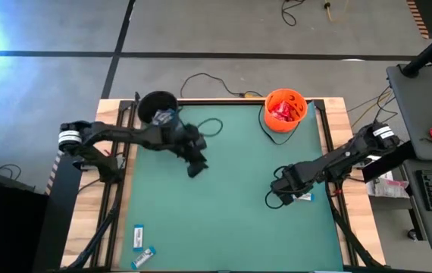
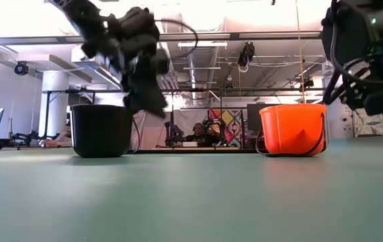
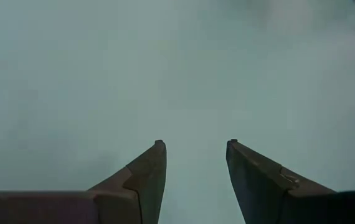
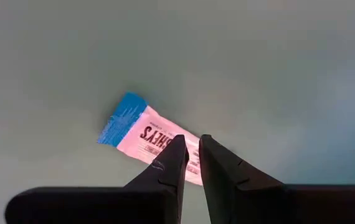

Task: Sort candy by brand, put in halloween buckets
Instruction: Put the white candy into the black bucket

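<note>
- two white-and-blue bars lie at the near left corner of the green mat, one flat, one slanted just beside it.
- the black bucket stands at the far left edge of the mat, holding some blue-wrapped candy.
- the left gripper hangs over bare mat near the black bucket, fingers apart with nothing between them.
- the orange bucket stands at the far right, red packets inside.
- the right gripper is low over the mat's right side, fingers nearly together, holding a white-and-blue bar.
</note>
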